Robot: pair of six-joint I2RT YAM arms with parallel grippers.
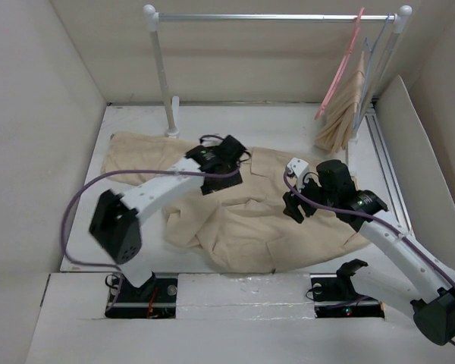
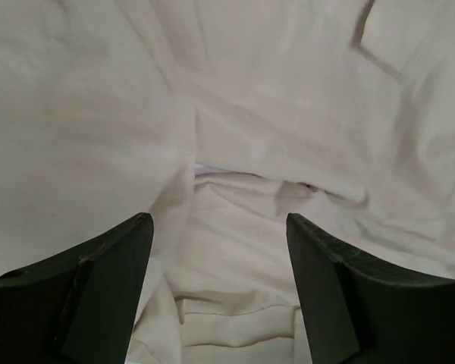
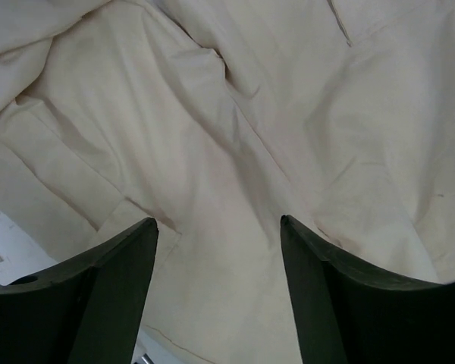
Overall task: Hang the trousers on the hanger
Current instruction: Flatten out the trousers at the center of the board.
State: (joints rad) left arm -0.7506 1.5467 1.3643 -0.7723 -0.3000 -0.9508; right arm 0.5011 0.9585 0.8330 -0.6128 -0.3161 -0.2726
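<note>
two arms: both reach in over the trousers, the left from the near-left, the right from the near-right.
trousers: crumpled and spread across the middle of the white surface, one leg running off to the far left; not on any hanger.
left end effector: released, fingers well apart, pointing down at a fold in the cloth, nothing between them. top view puts it over the far-middle part of the trousers.
right end effector: released, jaws wide over flatter cloth near a seam, no fabric pinched. top view puts it over the right half of the trousers.
contact: cannot tell whether either set of fingertips touches the fabric.
hanger: pink, hooked on the right end of the rail at the far side, well apart from the trousers and both end effectors.
rail neighbours: small beige cloth hangs just beside the pink hanger; thin grey-blue wire hanger to its right.
</note>
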